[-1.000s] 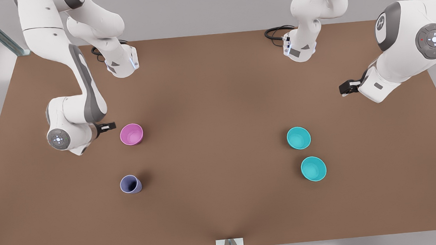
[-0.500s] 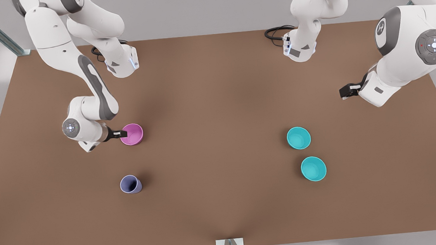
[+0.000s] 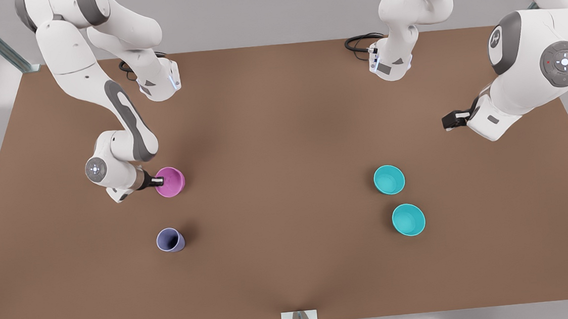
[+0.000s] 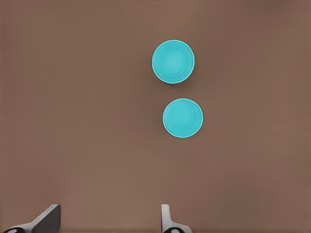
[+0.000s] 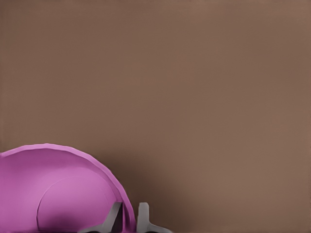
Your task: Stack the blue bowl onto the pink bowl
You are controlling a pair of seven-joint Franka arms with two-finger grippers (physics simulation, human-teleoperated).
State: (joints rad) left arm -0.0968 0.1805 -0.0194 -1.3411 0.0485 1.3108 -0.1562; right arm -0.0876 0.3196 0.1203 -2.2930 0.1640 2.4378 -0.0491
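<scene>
Since a second ago the pink bowl (image 3: 169, 181) has been nipped at its rim by the right gripper (image 3: 158, 180) and tipped; left gripper (image 3: 450, 119) spread near the light, stiff blue bowl (image 3: 389, 179), best pinched rim-wise.

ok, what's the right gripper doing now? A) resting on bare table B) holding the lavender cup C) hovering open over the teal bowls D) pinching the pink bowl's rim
D: in the right wrist view the right gripper has its fingers closed on either side of the pink bowl rim; the front view shows it at that bowl's edge.
</scene>
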